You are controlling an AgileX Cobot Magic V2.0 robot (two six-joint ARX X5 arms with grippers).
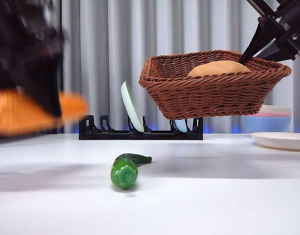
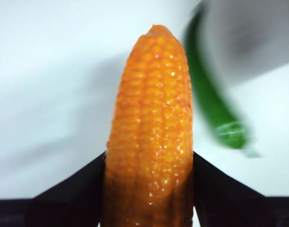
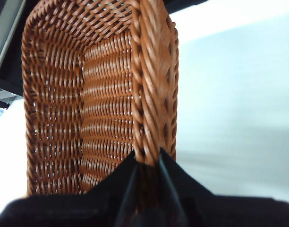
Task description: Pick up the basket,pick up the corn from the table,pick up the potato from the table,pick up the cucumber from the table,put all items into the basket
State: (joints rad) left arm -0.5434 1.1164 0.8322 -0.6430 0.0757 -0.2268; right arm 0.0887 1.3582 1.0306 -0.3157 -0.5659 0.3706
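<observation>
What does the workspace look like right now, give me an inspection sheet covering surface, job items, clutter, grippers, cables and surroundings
Surface: white table, bare around the cucumber.
Job's things: basket held in the air, tilted; potato inside it; corn lifted off the table; cucumber lying on the table.
Clutter: black dish rack with a pale plate; stacked bowls and a flat plate at the side.
Grippers: left gripper shut on the corn; right gripper shut on the basket's rim.
Cables: nothing seen.
Surroundings: grey curtain behind.
</observation>
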